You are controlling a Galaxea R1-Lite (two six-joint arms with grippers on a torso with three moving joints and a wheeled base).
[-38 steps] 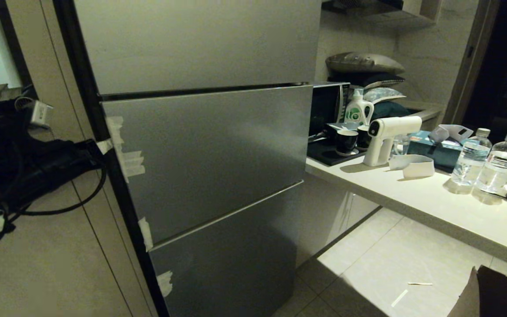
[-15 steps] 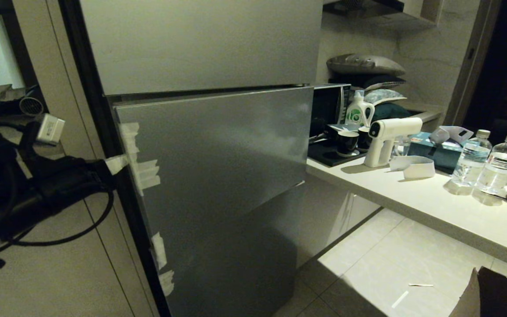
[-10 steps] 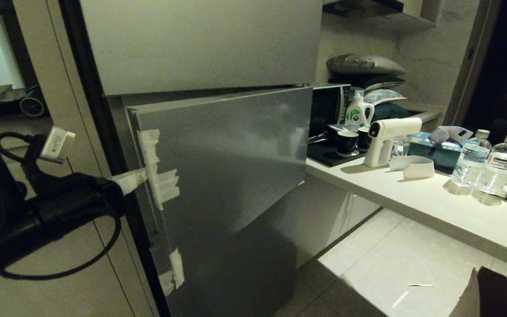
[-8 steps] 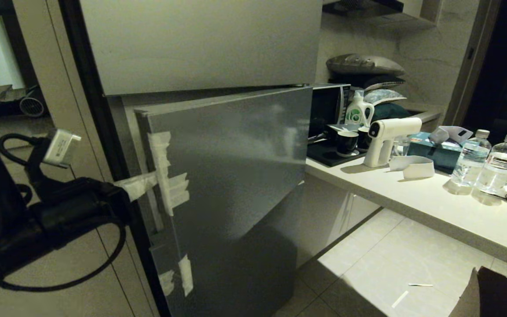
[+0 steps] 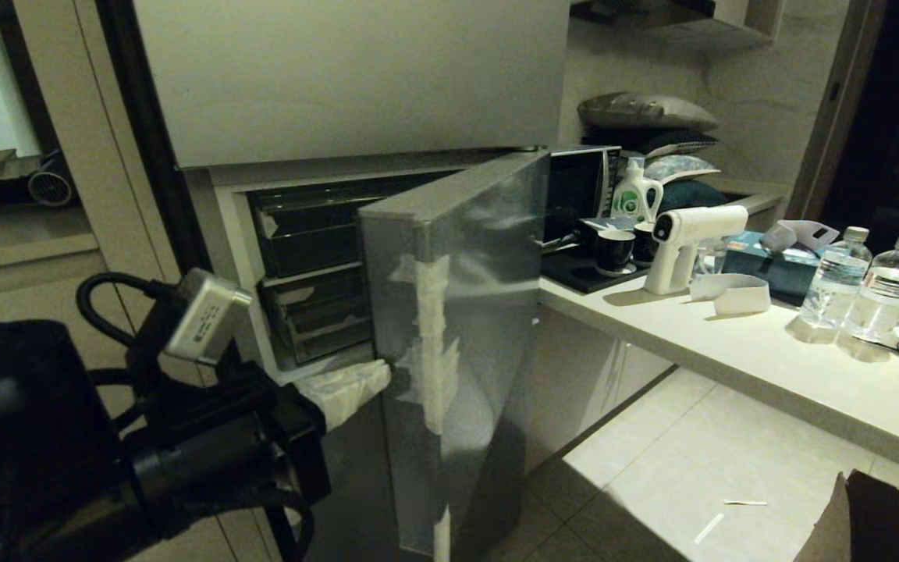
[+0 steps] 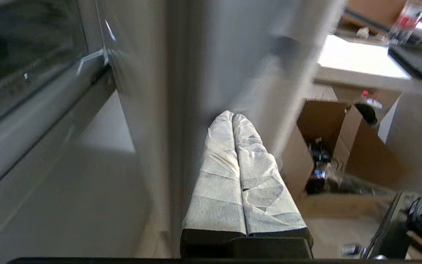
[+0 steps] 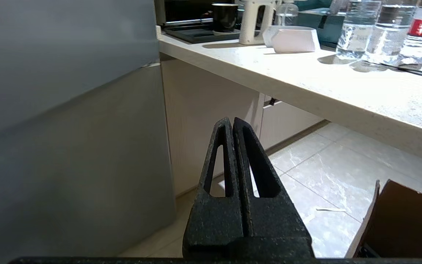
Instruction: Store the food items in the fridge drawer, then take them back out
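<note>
Now that its front stands half open, drawer [image 5: 457,312]: swung out from the fridge like a door, hinged on the counter side, its taped free edge turned toward the room.
Change just made: the grey front has gone from a narrow gap to about half open; the cavity behind it is exposed.
Bins [image 5: 317,257]: clear, stacked at the cavity's left side; nothing can be made out inside them.
Tape [image 5: 430,343]: white scraps run down the front's free edge.
Left gripper [image 5: 378,375]: white-wrapped fingers pressed together, tips against the free edge about halfway down; it hooks or pushes the front and pinches nothing.
Left gripper, wrist view [image 6: 233,117]: the two fingers lie flat against each other, tips at the front's inner side.
Right gripper [image 7: 232,123]: parked low beside the fridge, jaws closed on nothing, pointing toward the counter's underside.
Food: neither item shows in any view; where they lie cannot be told.
Counter [image 5: 769,351]: bottles [image 5: 832,285] stand at its near right end, untouched.
Meaning for the task: the opening step looks still under way; loading has probably not begun, since no gripper carries anything.
Against a second ago: the front then stood barely ajar, the gripper at its taped edge further left and higher.
Against the earliest frame: the front lay flush under the top door [image 5: 340,78].
</note>
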